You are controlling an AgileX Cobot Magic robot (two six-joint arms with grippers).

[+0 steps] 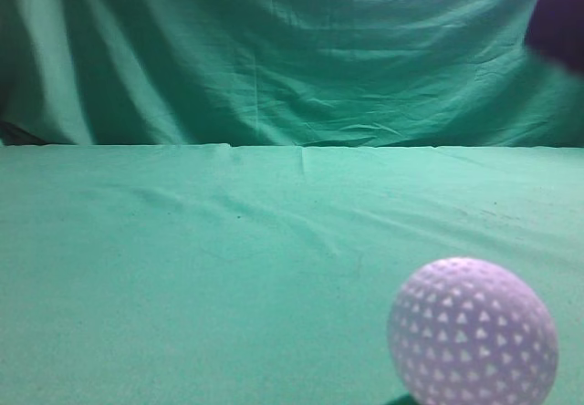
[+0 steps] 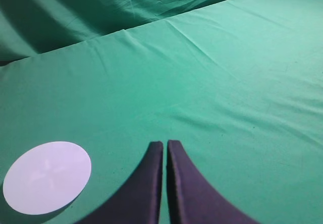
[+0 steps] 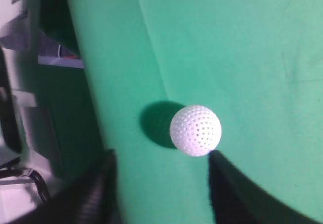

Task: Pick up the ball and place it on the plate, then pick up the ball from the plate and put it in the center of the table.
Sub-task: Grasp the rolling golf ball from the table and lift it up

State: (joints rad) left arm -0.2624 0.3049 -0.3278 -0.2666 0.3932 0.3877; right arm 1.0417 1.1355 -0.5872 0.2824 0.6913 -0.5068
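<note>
The white dimpled ball [image 1: 473,332] rests on the green table [image 1: 228,241] at the near right, close to the exterior camera. In the right wrist view the ball [image 3: 196,130] lies near the table's edge, just beyond my right gripper [image 3: 160,156], which is open and empty, its right fingertip close to the ball. My left gripper [image 2: 165,144] is shut and empty above the cloth. The flat white round plate [image 2: 47,177] lies to its left on the table. Part of my right gripper shows in the exterior view.
A draped green backdrop [image 1: 274,49] hangs behind the table. The table's edge drops off at the left of the right wrist view, with grey equipment [image 3: 25,82] beyond it.
</note>
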